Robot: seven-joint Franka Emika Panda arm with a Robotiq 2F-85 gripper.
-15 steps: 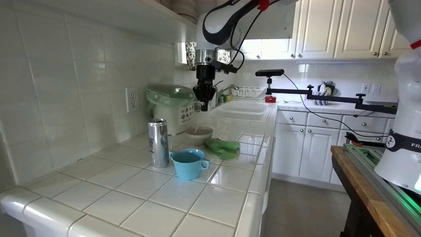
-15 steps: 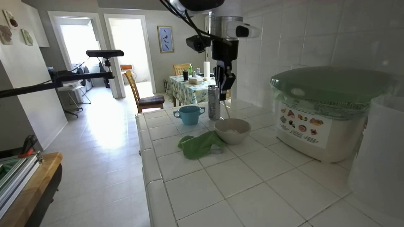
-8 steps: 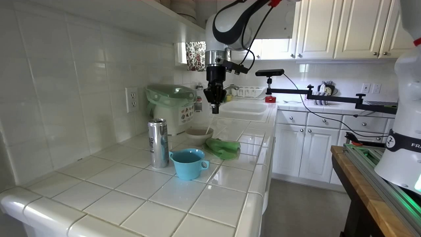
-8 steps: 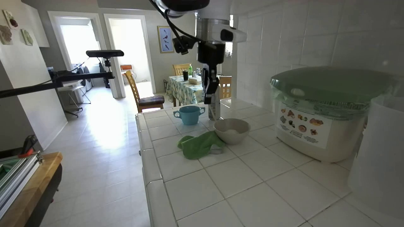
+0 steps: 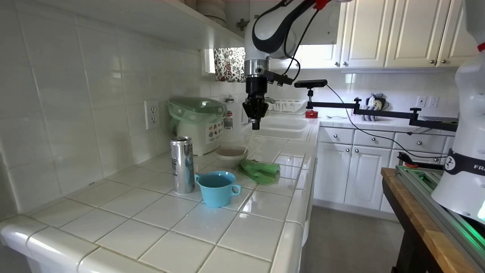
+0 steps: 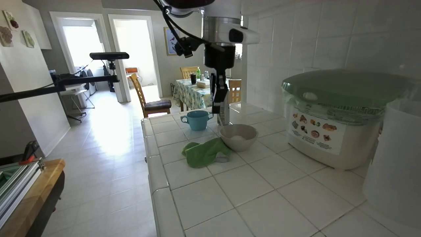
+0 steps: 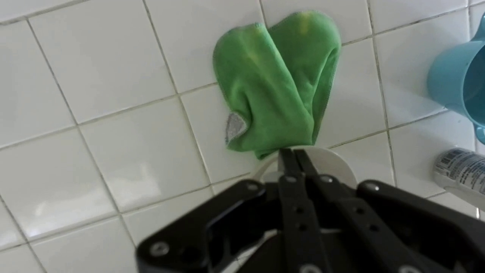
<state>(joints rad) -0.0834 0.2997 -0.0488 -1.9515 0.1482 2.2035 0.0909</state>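
Observation:
My gripper [image 5: 255,124] hangs above the bowl's side, pointing down, its fingertips pressed nearly together. A thin pale stick [image 5: 249,142] leans up from the pale bowl [image 5: 230,162] to those fingertips, and they appear closed on its top end. In the wrist view the gripper [image 7: 292,150] covers much of the bowl [image 7: 337,164], and the stick itself is hidden there. Against the bowl lies a folded green cloth [image 7: 273,94] with a grey patch. A blue two-handled cup [image 5: 216,191] and a silver can [image 5: 182,167] stand close by; the can is partly behind the gripper in an exterior view.
A white bin with a green lid [image 5: 197,113] stands along the tiled wall. Above the counter runs a shelf [image 5: 151,19]. The sink [image 5: 284,129] lies farther along, and a white cylinder [image 6: 394,171] stands beside the bin.
In both exterior views the gripper has moved sideways toward the counter's open edge. The stick's top swung with it. Bowl and cloth have slid slightly the same way.

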